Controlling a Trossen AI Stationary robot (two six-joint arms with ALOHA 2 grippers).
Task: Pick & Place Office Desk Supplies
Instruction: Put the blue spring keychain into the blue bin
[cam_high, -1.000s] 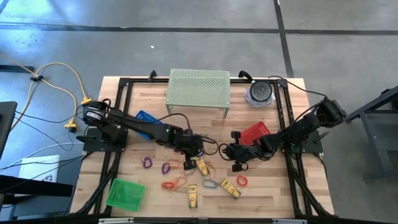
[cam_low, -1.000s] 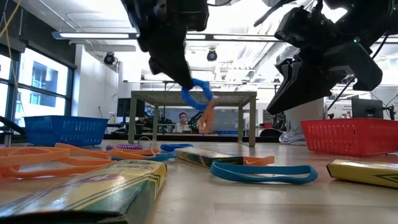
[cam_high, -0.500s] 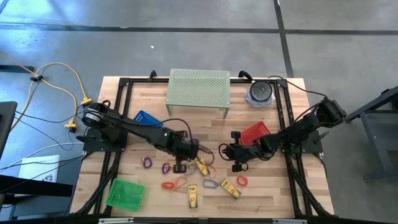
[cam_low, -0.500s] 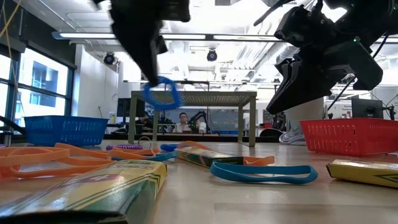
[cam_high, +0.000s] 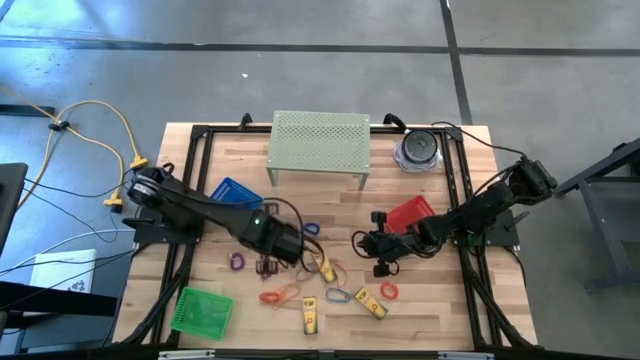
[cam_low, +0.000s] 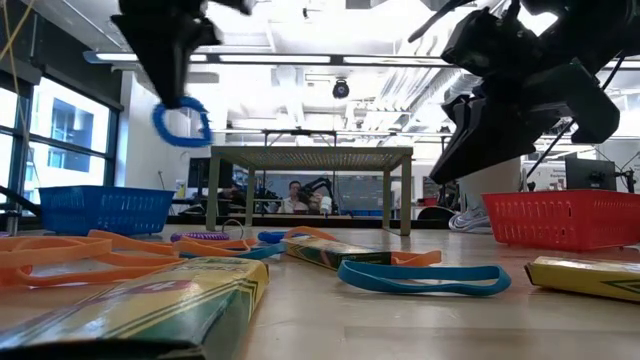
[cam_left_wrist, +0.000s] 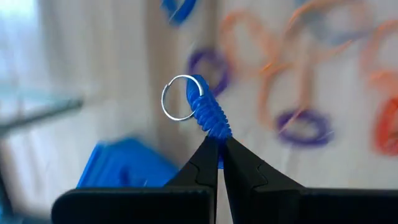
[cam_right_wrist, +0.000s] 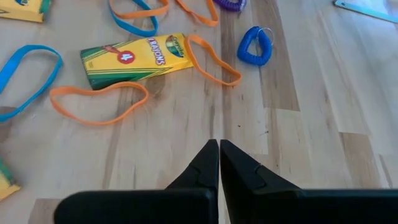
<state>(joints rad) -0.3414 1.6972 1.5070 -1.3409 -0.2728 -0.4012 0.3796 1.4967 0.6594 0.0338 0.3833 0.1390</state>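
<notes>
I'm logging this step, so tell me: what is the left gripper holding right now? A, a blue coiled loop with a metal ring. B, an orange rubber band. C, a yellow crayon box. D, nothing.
A: in the left wrist view the left gripper is shut on the blue coiled loop with its metal ring, and the low view shows that loop lifted clear of the table.

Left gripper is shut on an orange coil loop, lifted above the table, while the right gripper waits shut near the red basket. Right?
Not quite: the coil loop in the left gripper is blue, as the left wrist view shows. The rest holds: right gripper shut, near the red basket.
</notes>
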